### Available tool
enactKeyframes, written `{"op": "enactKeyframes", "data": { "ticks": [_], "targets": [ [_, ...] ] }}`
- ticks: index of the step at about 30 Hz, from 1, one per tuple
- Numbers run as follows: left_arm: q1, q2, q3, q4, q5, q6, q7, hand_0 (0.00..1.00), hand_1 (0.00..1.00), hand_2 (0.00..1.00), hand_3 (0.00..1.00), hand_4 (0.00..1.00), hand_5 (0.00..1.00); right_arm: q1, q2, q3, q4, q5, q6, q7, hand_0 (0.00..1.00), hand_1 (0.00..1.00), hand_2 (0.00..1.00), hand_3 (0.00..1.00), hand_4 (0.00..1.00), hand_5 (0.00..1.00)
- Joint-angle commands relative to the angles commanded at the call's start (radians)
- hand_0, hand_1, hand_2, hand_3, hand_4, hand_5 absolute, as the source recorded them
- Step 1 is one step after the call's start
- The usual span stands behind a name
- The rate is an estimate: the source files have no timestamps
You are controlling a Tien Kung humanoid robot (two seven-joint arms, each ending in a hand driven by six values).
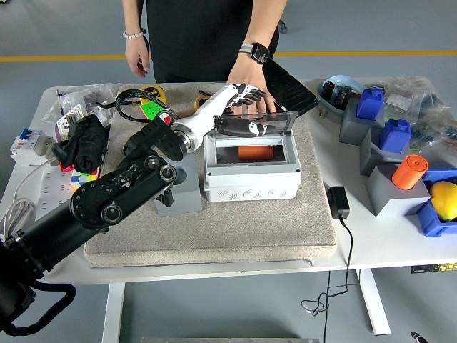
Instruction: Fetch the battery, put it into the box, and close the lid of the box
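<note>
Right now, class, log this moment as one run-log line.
left hand: on lid, grip unclear | battery: inside box | lid: partly raised | person's hand: behind box

Orange battery [255, 151]; grey-white box [251, 171]; beige mat [235, 229]; white-black left robot hand [243, 96].

White table [400, 246]. Beige mat [235, 229] covers centre, carries grey box [251, 171]. Left edge: power strip [46, 194], Rubik's cube [83, 181], black bundle [84, 141]. Right: black adapter [338, 201], grey blocks [389, 194], blue bins [433, 220].
</note>
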Motion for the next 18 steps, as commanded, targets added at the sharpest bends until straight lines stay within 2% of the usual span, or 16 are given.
{"op": "enactKeyframes", "data": {
  "ticks": [1,10,18],
  "targets": [
    [0.004,0.002,0.000,-0.011,-0.001,-0.001,0.001,0.740,0.743,0.719,0.745,0.989,0.319,0.000,0.000,0.000,0.000,0.000,0.000,0.000,0.675,0.647,0.662,0.552,0.875,0.438],
    [0.054,0.026,0.002,-0.126,-0.018,-0.012,0.026,0.726,0.725,0.704,0.737,0.988,0.322,0.000,0.000,0.001,0.000,-0.001,0.003,-0.001,0.675,0.646,0.662,0.552,0.875,0.438],
    [0.068,0.034,0.009,-0.156,-0.019,-0.018,0.039,0.721,0.714,0.699,0.730,0.986,0.325,-0.001,0.001,-0.002,0.000,-0.002,0.002,-0.001,0.675,0.647,0.660,0.552,0.875,0.438]
  ]
}}
